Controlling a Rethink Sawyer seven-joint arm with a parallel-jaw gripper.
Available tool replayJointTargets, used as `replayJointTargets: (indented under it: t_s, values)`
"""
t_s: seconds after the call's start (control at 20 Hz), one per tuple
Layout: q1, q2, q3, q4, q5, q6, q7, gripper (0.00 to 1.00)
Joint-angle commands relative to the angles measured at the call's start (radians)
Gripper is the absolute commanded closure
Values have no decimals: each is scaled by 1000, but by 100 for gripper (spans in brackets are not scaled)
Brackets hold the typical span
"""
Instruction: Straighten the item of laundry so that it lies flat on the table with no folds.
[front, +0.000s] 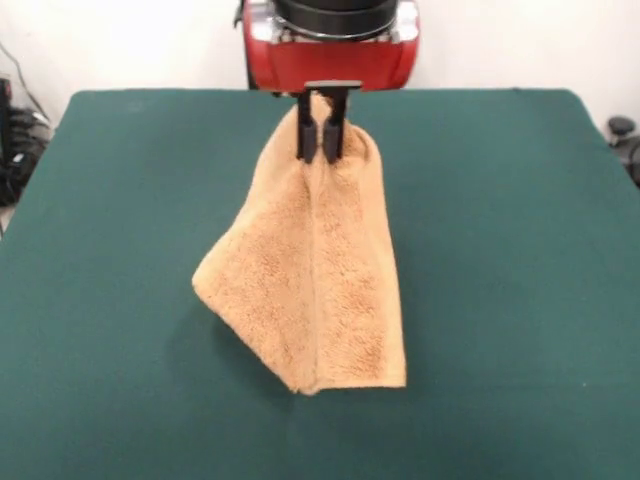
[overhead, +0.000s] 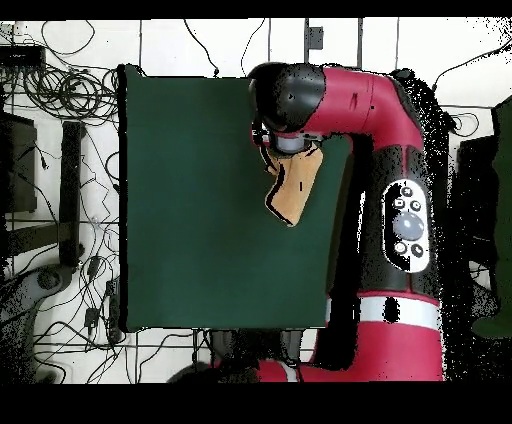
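The item of laundry, an orange-tan terry towel, hangs from my gripper, whose two black fingers are shut on its top corner. It drapes down in a cone with a vertical fold along its middle, and its lower edge seems to reach the dark green table. In the overhead view only a small tan part of the towel shows beneath the arm's black head; the gripper itself is hidden there.
The red arm stretches over the table's right side in the overhead view. Cables and dark equipment lie on the floor to the left of the table. The table's green top spreads wide around the towel.
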Motion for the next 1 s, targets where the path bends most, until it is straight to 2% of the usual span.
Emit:
replayJointTargets:
  t_s: [0.05, 0.25, 0.5, 1.0]
  values:
    - [76, -70, 11, 341, 39, -229, 255, 100]
    - [98, -69, -11, 399, 92, -301, 336, 100]
    - [147, -52, -58, 412, 129, -379, 414, 100]
    - [196, -22, -94, 425, 166, -477, 446, 100]
